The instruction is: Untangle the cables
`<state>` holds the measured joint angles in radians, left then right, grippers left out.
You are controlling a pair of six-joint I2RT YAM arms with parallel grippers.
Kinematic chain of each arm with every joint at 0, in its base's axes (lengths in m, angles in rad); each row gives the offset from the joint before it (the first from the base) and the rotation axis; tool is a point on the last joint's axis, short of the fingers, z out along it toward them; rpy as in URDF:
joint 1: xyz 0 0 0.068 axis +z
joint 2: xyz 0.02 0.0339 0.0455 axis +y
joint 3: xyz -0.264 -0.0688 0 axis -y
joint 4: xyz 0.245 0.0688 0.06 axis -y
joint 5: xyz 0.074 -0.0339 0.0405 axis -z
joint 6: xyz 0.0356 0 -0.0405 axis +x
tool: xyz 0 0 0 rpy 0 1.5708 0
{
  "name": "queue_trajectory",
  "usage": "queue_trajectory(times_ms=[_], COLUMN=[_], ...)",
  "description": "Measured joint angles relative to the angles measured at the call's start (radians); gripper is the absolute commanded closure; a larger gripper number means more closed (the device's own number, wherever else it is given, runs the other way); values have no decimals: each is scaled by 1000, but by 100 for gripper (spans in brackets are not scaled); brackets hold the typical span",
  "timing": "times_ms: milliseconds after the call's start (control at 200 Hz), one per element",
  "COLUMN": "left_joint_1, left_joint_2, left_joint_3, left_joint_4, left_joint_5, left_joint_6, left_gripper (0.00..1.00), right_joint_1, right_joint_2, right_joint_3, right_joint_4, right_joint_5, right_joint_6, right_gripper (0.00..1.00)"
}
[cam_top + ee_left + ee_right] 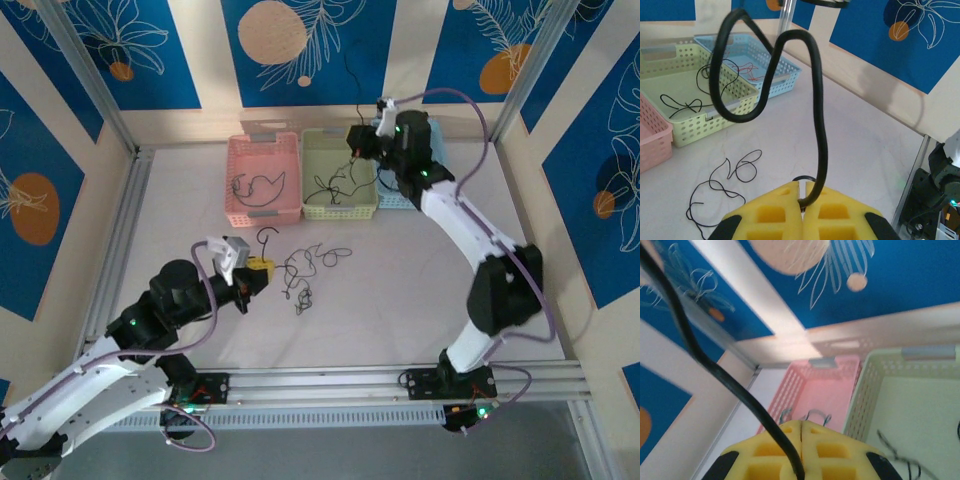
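My left gripper [258, 272] [803, 187] hovers high over the table, its yellow fingers shut on a black cable [820, 125] that curls up in an S-shape [268, 238]. Just right of it, a loose clump of thin black cables [305, 275] [725, 180] lies on the table. My right gripper [358, 142] [801, 426] is raised over the green basket [340, 207] [865, 390], shut on another black cable [715, 367] that trails upward [350, 70]. Thin cables lie in the green basket [335, 185] and in the pink basket [255, 187].
Three baskets stand in a row at the back: the pink basket [262, 150] [825, 390], the green basket [690, 127] and a blue basket [395, 200] [785, 65] holding thin red and black wires. Metal frame posts [90, 85] and a rail [400, 378] border the table.
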<state>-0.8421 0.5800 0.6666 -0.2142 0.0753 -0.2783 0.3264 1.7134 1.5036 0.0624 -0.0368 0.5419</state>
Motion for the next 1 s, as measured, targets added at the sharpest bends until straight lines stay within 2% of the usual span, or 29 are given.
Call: queue_trajectory(times_ms=[190, 305, 425, 640, 1000], left_joint_1=[0, 0, 0, 0, 0], left_joint_2=[-3, -2, -2, -2, -2], left_joint_3=[0, -4, -17, -42, -43], left_joint_4=[-14, -14, -14, -12, -11], left_joint_5=[0, 1, 1, 2, 2], left_joint_6=[0, 0, 0, 0, 0], left_gripper=[100, 100, 100, 100, 100], right_joint_1=[-5, -6, -3, 33, 58], right_joint_2=[311, 451, 514, 528, 734], right_joint_3=[285, 380, 381, 385, 621], right_joint_4=[-97, -184, -259, -367, -646], right_joint_5=[58, 78, 83, 94, 99], right_joint_6=[2, 25, 66, 117, 160], right_gripper=[100, 100, 100, 100, 100])
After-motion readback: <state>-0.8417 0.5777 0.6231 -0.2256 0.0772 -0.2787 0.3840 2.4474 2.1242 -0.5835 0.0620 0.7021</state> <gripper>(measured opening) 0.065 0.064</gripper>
